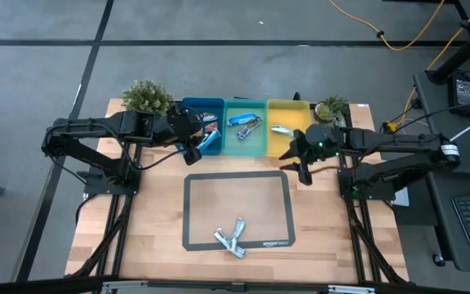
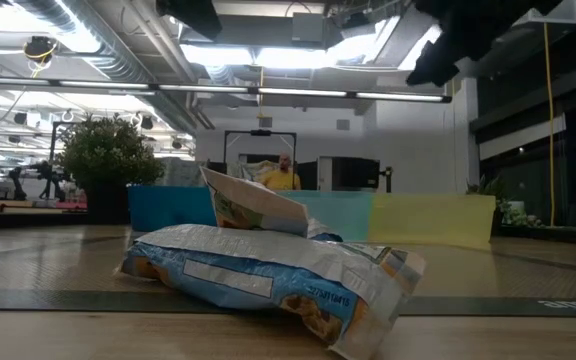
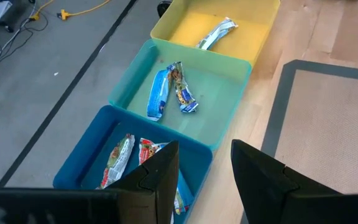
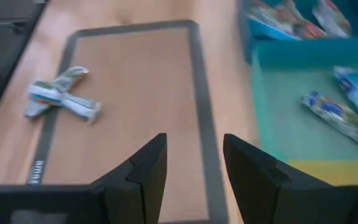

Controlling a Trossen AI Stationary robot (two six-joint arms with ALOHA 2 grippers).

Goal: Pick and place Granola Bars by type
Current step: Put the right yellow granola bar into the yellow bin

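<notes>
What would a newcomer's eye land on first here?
Probably the row of three bins along the table's far edge: blue bin, teal bin and yellow bin, each holding granola bars. Next, the leftover bars crossed at the mat's near edge, with the left gripper and right gripper empty.

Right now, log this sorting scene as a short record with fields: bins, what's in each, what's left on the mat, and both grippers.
blue bin: red/green bars
teal bin: two blue-and-white bars
yellow bin: one silver bar
mat: two crossed bars at its near edge
left gripper: open, empty, at the blue bin's near edge
right gripper: open, empty, in front of the yellow bin
</notes>
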